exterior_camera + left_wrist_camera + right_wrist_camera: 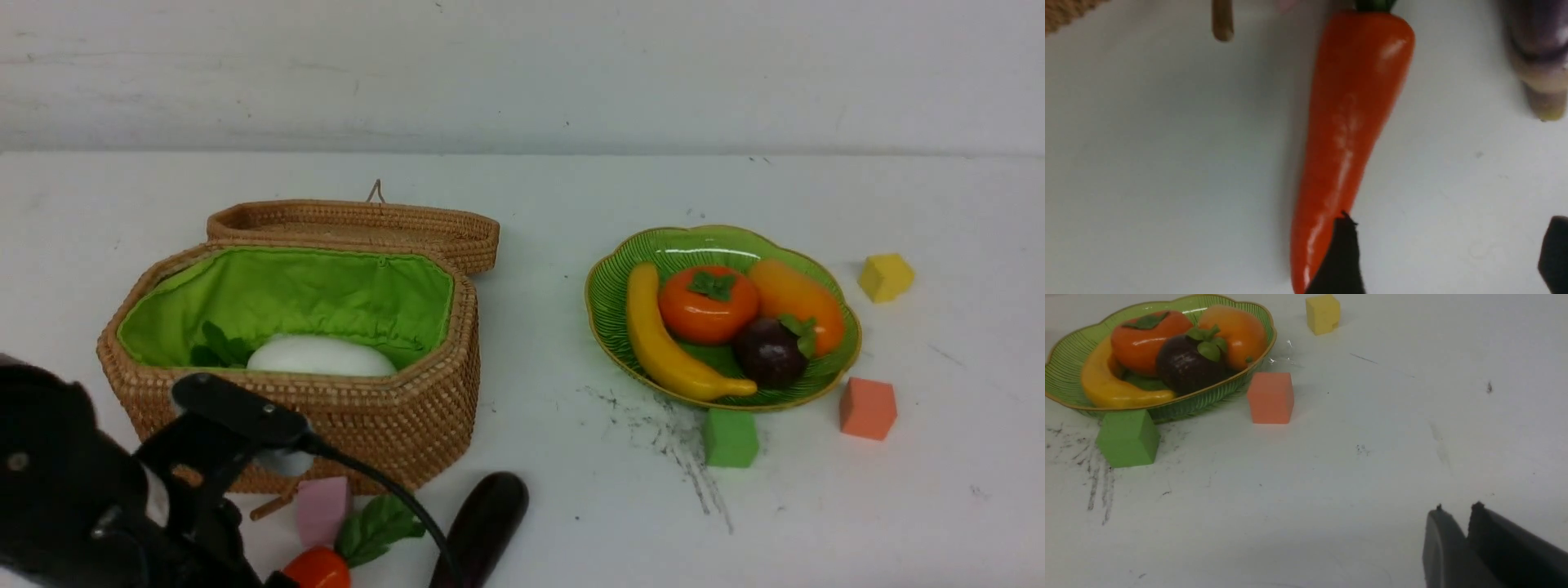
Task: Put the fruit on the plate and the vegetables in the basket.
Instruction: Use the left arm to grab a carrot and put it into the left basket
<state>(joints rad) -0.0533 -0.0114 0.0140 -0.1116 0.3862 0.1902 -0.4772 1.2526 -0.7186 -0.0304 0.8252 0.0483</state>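
Note:
The green plate [608, 306] holds the fruit: banana [661, 343], persimmon [708, 304], mango [800, 302] and mangosteen [767, 353]. The open wicker basket [392, 416] contains the white radish [322, 357]. In front of the basket, the carrot [320, 567] and the eggplant [486, 523] lie on the table. My left gripper [1449, 228] hovers low over them, open, with bare table between its fingers. One finger overlaps the tip of the carrot [1355, 102], and the eggplant [1541, 61] lies on the far side. My right gripper [1457, 508] is slightly open and empty, off to the side of the plate [1065, 359].
Foam cubes lie about: a yellow one [886, 277], an orange one [867, 407] and a green one [731, 438] round the plate, and a pink one [322, 508] against the basket's front. The basket lid [359, 224] lies folded back behind it. Black scuff marks streak the table near the green cube.

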